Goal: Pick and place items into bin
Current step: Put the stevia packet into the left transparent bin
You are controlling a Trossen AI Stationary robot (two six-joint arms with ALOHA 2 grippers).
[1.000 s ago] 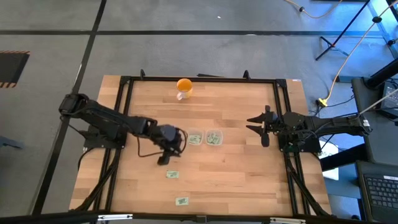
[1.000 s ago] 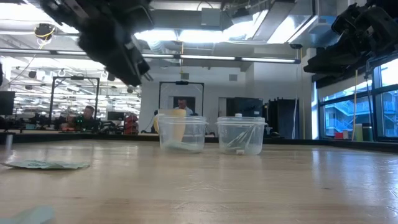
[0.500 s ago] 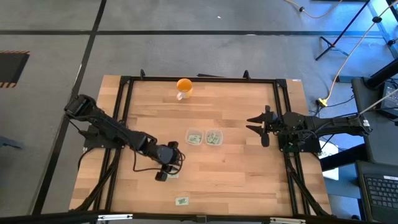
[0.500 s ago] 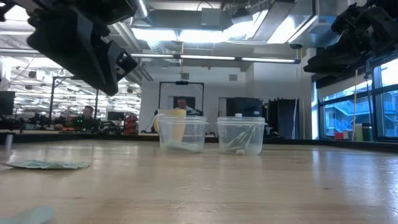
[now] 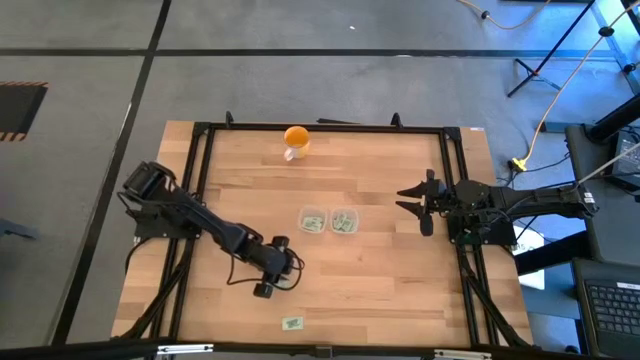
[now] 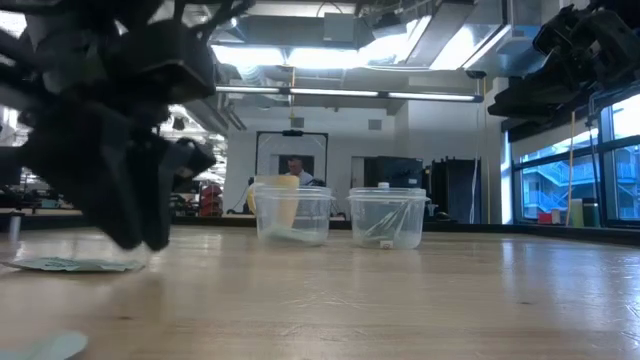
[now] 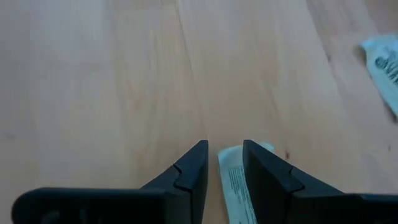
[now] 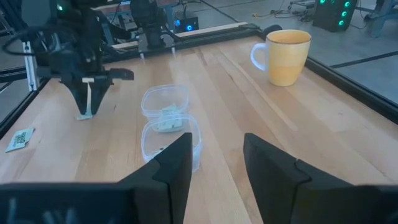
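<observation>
My left gripper [image 5: 270, 283] points down at the table near its front edge, open by a narrow gap. In the left wrist view [image 7: 225, 149] its fingers stand astride the end of a pale green-and-white packet [image 7: 236, 186] lying flat on the wood [image 6: 60, 265]. A second packet [image 5: 292, 323] lies nearer the front edge. Two small clear bins [image 5: 314, 222] [image 5: 344, 222] at mid-table hold more packets. My right gripper [image 5: 402, 200] waits open at the table's right, raised above it [image 8: 217, 149]. My left gripper comes from above, pointing down, with its fingertips [image 7: 199, 155] at table height beside the packet's end [image 7: 233, 155]. The right finger covers one corner of the packet. I cannot tell whether the fingers touch it. The packet lies flat on the table.
An orange cup [image 5: 296, 138] stands near the far edge. The table's black frame rails [image 5: 200, 200] run along its left and right sides. Bare wood lies between the bins and the front edge. People sit in the room beyond the table.
My left gripper has moved from beside the left bin toward the table's near edge and come down, until its fingertips stand at the table over the packet. The packets and bins have stayed put.
</observation>
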